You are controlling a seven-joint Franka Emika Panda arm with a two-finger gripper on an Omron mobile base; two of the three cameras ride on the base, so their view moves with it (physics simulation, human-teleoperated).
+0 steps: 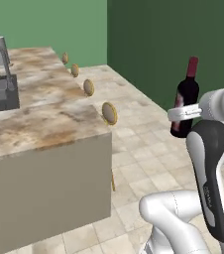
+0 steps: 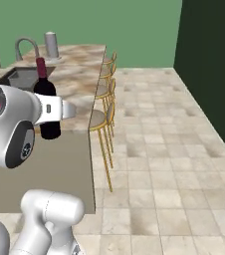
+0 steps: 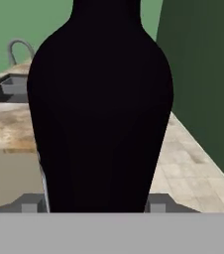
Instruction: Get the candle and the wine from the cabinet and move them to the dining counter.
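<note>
My gripper (image 1: 182, 114) is shut on the wine (image 1: 187, 96), a near-black bottle with a red foil neck, and holds it upright in the air by its lower body. In the left base view it hangs over the tiled floor, right of the dining counter (image 1: 39, 124) on the stool side. From the right base view the wine (image 2: 46, 89) and gripper (image 2: 55, 110) stand in front of the dining counter's (image 2: 79, 84) near end. The dark body of the wine (image 3: 101, 109) sits between the fingers (image 3: 156, 203) in the hand view. The candle and the cabinet are out of view.
A dark sink (image 1: 0, 92) and curved steel tap (image 2: 25, 47) sit in the island top, with a grey cylinder (image 2: 51, 45) behind. Gold-framed stools (image 2: 104, 119) line its long side. A dark green wall (image 1: 153, 44) bounds the tiled floor (image 2: 154, 149).
</note>
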